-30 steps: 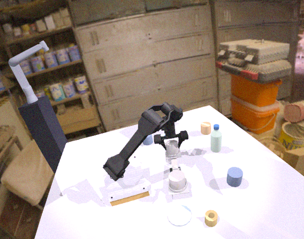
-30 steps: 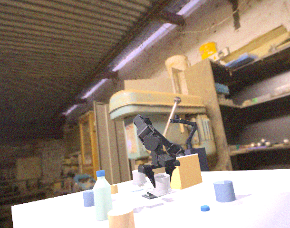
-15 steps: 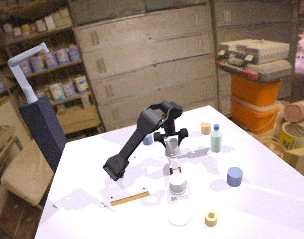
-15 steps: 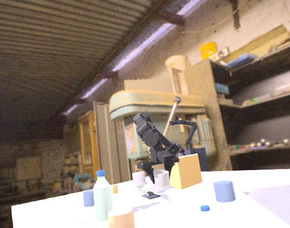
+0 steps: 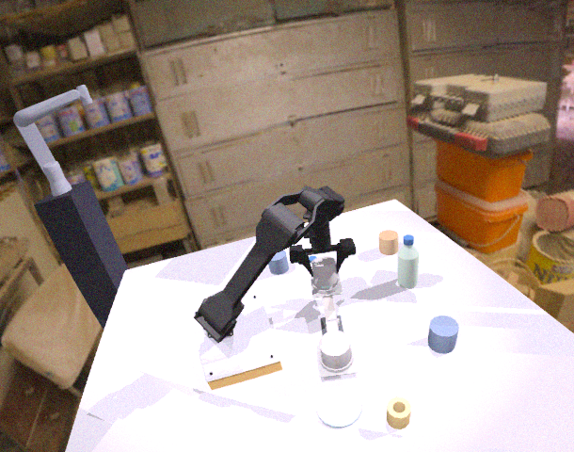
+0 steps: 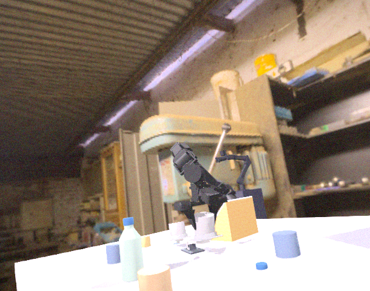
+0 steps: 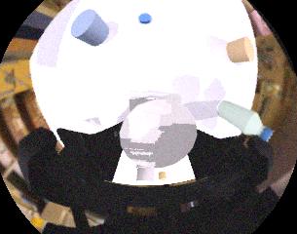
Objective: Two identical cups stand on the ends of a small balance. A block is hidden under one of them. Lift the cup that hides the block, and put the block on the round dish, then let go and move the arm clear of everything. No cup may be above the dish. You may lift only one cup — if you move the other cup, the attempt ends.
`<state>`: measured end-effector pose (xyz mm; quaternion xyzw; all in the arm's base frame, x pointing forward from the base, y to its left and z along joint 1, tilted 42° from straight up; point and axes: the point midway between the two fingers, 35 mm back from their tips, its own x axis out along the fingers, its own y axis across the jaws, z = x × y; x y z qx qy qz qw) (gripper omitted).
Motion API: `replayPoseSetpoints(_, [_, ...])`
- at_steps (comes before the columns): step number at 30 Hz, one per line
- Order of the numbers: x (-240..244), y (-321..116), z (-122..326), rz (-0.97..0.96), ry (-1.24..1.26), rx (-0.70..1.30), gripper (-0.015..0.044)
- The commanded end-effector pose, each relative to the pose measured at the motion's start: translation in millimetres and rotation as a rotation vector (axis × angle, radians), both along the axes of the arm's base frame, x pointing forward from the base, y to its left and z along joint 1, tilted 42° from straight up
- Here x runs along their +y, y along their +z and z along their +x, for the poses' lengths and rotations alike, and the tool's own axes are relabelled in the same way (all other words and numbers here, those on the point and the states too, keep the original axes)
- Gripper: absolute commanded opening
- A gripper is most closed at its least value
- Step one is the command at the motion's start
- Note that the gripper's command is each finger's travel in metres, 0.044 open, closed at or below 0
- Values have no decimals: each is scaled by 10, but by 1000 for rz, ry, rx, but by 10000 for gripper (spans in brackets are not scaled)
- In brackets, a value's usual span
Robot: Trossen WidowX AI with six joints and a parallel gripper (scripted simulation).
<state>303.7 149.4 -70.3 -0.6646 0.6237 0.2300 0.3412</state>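
Note:
My gripper (image 5: 325, 275) (image 6: 204, 221) (image 7: 155, 123) is shut on the far grey-white cup (image 5: 326, 266) (image 6: 206, 226) (image 7: 179, 138), upright between its fingers. That cup is at the raised end of the balance (image 6: 192, 249); whether a gap separates it from its pan is unclear. The other cup (image 5: 336, 351) (image 6: 178, 231) (image 7: 145, 174) stands on the lower, near pan (image 5: 338, 371), clear of the fingers. The block does not show. The pale round dish (image 5: 339, 414) lies in front of the near cup, with no cup above it.
A green bottle (image 5: 407, 267) (image 6: 130, 255) (image 7: 238, 115), a peach cylinder (image 5: 388, 243) (image 7: 240, 50), blue cylinders (image 5: 442, 333) (image 6: 285, 244) and a yellow ring (image 5: 398, 413) stand around the balance. A wedge-like block (image 5: 246, 375) (image 6: 241, 219) stands beside it. A blue cap (image 6: 261, 265) (image 7: 145, 19) lies behind the gripper.

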Motion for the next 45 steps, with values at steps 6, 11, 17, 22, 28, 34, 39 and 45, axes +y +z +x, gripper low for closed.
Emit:
replayPoseSetpoints(6, [192, 110, 9, 34, 9, -22, 0])
replayPoseSetpoints(11, [234, 158, -2, 34, 8, -22, 0])
replayPoseSetpoints(17, [282, 217, -16, 34, 8, -21, 0])
replayPoseSetpoints(22, [321, 266, -29, 34, 8, -21, 0])
replayPoseSetpoints(28, [367, 325, -46, 34, 8, -21, 0])
replayPoseSetpoints(34, [411, 385, -64, 33, 8, -21, 0])
replayPoseSetpoints(39, [448, 435, -80, 33, 8, -21, 0])
replayPoseSetpoints(45, [490, 496, -101, 32, 8, -21, 0])
